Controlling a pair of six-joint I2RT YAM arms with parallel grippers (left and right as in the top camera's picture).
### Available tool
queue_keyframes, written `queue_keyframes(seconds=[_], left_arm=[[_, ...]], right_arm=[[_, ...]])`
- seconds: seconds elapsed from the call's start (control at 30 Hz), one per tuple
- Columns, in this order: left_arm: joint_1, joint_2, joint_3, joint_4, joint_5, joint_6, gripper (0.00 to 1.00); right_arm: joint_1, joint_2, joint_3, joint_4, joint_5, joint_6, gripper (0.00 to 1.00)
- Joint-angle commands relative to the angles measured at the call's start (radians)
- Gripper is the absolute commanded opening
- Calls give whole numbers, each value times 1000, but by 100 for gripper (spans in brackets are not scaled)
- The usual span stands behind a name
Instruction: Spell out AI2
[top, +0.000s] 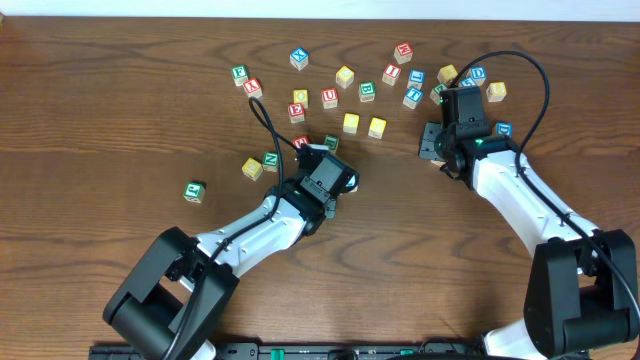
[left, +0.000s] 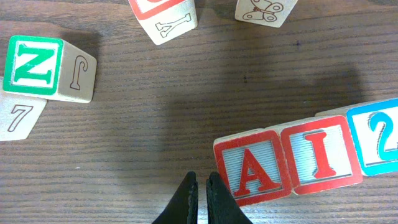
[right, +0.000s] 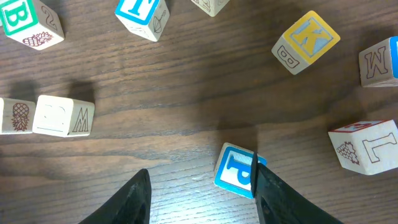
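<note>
Wood table (left: 155, 124): A block (left: 255, 171), I block (left: 320, 158), 2 block (left: 379, 137) touching in row; left gripper (left: 202, 199) closed, empty, just beside A block, best lifted straight up; right gripper (right: 199, 199) jaws apart.

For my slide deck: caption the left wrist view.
Shut left claw beside red A, red I and blue 2 cubes in a row.

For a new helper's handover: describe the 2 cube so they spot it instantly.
Find the left arm's shut end effector over the wooden table. Beside its tip, three cubes sit side by side: A cube, I cube, then the 2 cube. It alone is printed blue; its neighbours are red.
</note>
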Motion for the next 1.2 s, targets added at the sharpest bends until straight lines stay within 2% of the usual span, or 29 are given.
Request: queue_keyframes(seconds=[0.0, 1.17], left_arm=[[3, 13, -12, 1, -2, 18, 7], [10, 11, -11, -3, -32, 18, 7]], right_arm=[[-1, 8, -5, 0, 1, 13, 47], [-1, 8, -5, -74, -3, 13, 49]])
